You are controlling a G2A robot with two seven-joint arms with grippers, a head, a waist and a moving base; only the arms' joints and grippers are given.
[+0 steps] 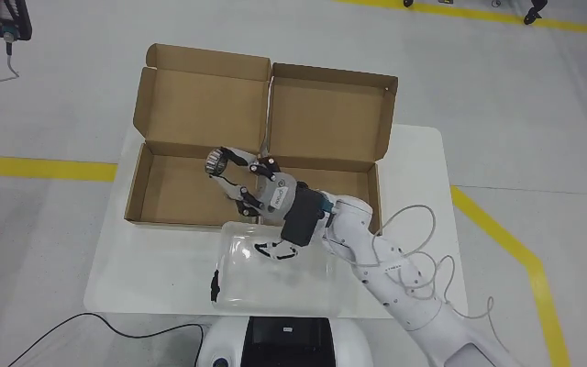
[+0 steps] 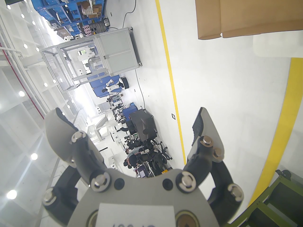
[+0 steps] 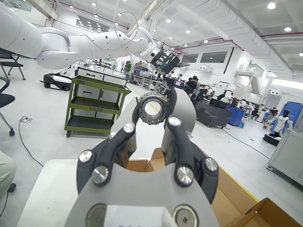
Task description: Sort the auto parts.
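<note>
The right pincer (image 1: 226, 171) held a metal bearing ring (image 1: 216, 163) across its roller-lined round outside, above an open cardboard box (image 1: 174, 191). In my judgement that hold was slippery: any slackening could have let the ring twist out, and a drop from that height might have bounced it off the cardboard. A second box (image 1: 353, 179) stood touching the first, so a small drift could have sent the ring into the wrong one. The left pincer (image 2: 129, 119) was spread wide, holding nothing, away from the table (image 1: 413, 156).

The first box's floor showed bare cardboard, while the arm hid most of the second's. A clear tub (image 1: 248, 275) nearer the robot held a black clip (image 1: 275, 250).
</note>
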